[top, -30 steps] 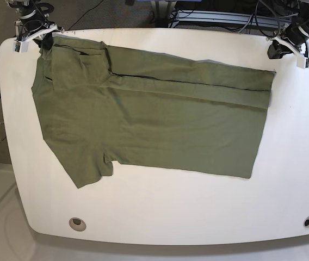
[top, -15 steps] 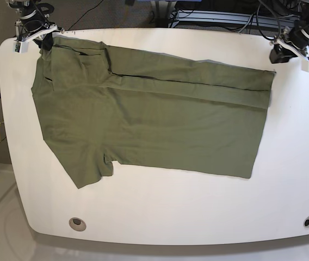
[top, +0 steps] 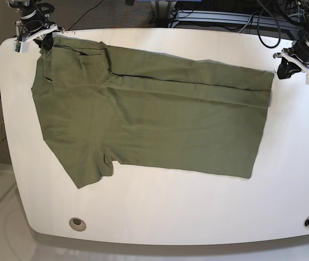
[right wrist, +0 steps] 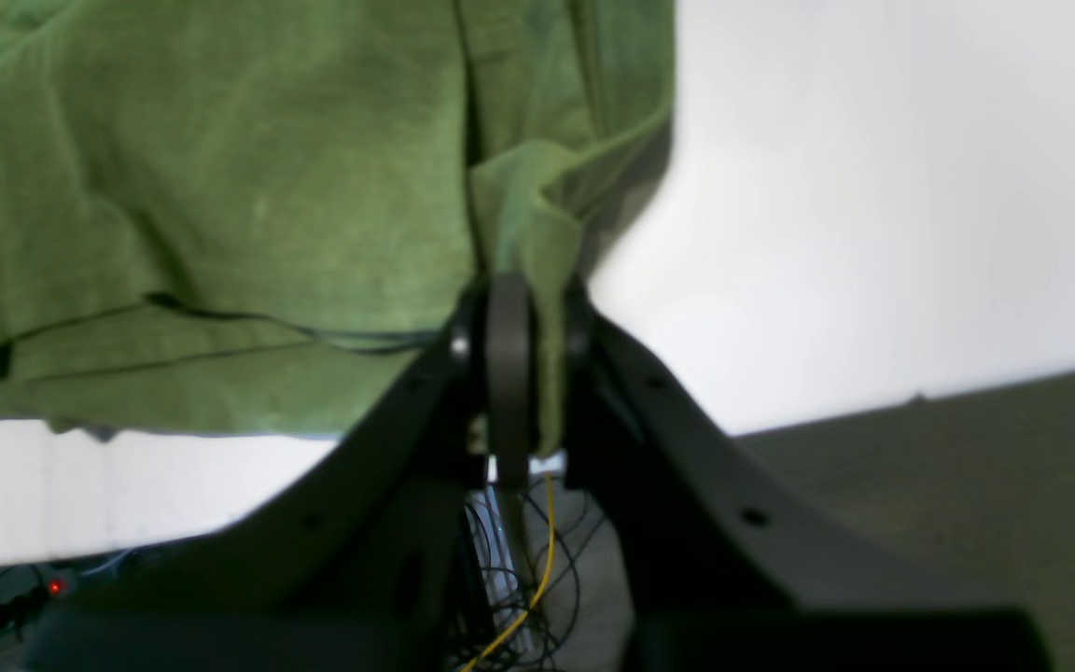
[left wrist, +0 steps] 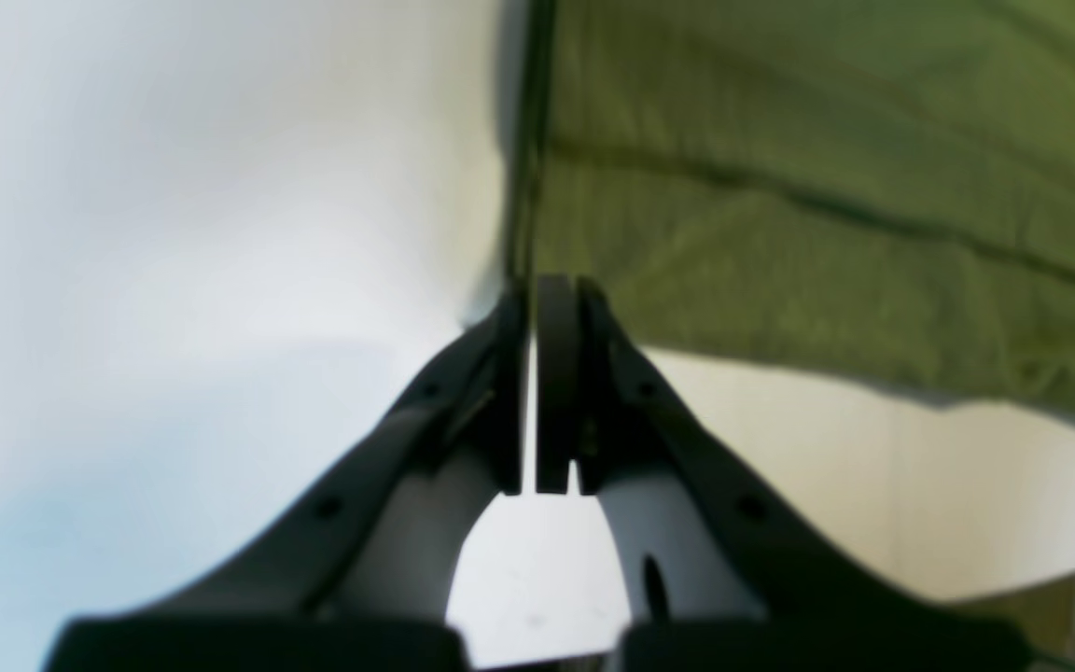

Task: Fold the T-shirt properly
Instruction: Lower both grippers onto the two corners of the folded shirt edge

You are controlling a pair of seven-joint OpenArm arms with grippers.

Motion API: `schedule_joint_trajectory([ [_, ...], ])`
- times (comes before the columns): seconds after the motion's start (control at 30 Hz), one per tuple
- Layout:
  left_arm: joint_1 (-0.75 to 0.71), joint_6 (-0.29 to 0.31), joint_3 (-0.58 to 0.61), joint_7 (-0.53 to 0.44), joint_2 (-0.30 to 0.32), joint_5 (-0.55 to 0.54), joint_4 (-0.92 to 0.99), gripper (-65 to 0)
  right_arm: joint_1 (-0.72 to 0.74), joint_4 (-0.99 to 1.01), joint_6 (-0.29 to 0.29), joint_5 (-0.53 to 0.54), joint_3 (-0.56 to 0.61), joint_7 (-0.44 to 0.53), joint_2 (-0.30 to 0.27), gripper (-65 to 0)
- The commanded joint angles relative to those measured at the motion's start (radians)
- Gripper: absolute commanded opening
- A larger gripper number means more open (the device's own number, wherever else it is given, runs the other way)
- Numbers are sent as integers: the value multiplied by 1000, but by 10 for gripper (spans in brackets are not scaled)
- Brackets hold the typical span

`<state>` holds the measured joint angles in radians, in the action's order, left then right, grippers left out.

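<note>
The T-shirt (top: 149, 122) lies flat across the middle of the white tabletop (top: 160, 217), its long axis running from one side edge towards the other: collar and sleeves towards the side edge at the base view's left, hem towards the side edge at that view's right. A band along its far side is already turned over onto the body, so the fold line follows that same long axis. The right gripper (right wrist: 519, 336) sits at the far corner on the base view's left with its jaws pinched on a bunched bit of green cloth at the shoulder end, the fabric visibly caught between them in the right wrist view. The left gripper (left wrist: 535, 308) is at the opposite end, just off the far hem corner near the other side edge; its jaws are pressed together with only a sliver of light between them, and nothing shows between them. In the left wrist view the shirt's hem edge runs just beyond the fingertips and the cloth spreads away to the right of the picture, so the hem corner lies ahead and to one side of those jaws. I judge the left arm must part its jaws and reach that near corner before both ends can be carried together
</note>
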<state>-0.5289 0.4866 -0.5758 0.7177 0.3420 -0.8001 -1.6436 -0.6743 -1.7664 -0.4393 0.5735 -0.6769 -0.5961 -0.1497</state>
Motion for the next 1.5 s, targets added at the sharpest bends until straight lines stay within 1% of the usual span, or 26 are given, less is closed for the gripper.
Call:
schedule_joint_trajectory([
  [0.0, -13, 3, -24, -11, 12, -9, -24, -650, -6, -19, -9, 9, -7, 19, -15, -650],
  [0.03, -24, 8, -23, -20, 8, -10, -24, -640, -6, -22, -8, 9, -9, 17, -16, -650],
  [0.07, -35, 14, -21, -29, 4, -12, -24, -594, -5, -24, -6, 9, -11, 16, -17, -650],
  [0.13, -39, 15, -24, -30, 2, -11, -23, -551, -5, -24, -4, 10, -11, 15, -18, -650],
  [0.23, -46, 16, -22, -31, -3, -13, -17, -500, -6, -24, -2, 8, -12, 15, -18, -646],
  [0.4, -56, 23, -12, -27, -13, -15, -13, -404, -9, -23, -1, 5, -12, 12, -19, -620],
  [0.47, -41, 41, -3, -33, -4, -23, -13, -301, -8, -19, 0, 2, -12, 6, -14, -638],
  [0.6, -36, 48, 4, -23, -2, -28, -12, -258, -6, -19, -2, 1, -13, 8, -14, -644],
  [0.73, -27, 50, 7, -9, 1, -34, -5, -245, -5, -20, -3, 3, -12, 6, -15, -649],
  [0.8, 3, 49, 10, -4, 8, -26, 7, -235, -4, -16, -4, 6, -17, 6, -14, -650],
  [1.0, 33, 48, 19, -6, 9, -23, 20, -252, -2, -17, -4, 7, -17, 7, -13, -650],
  [1.13, 58, 45, 30, -15, 9, -15, 35, -300, -1, -17, -4, 6, -16, 5, -12, -650],
  [1.2, 76, 39, 42, -24, 1, 9, 41, -402, 1, -20, -5, 12, -12, 5, -12, -650],
  [1.27, 82, 36, 44, -33, 1, 18, 46, -470, 1, -22, -4, 13, -12, 4, -12, -650],
  [1.33, 91, 35, 45, -37, 1, 32, 50, -517, 2, -22, -4, 13, -13, 4, -12, -650],
  [1.47, 99, 35, 49, -45, 2, 46, 50, -583, 2, -21, -5, 13, -14, 3, -12, -650],
])
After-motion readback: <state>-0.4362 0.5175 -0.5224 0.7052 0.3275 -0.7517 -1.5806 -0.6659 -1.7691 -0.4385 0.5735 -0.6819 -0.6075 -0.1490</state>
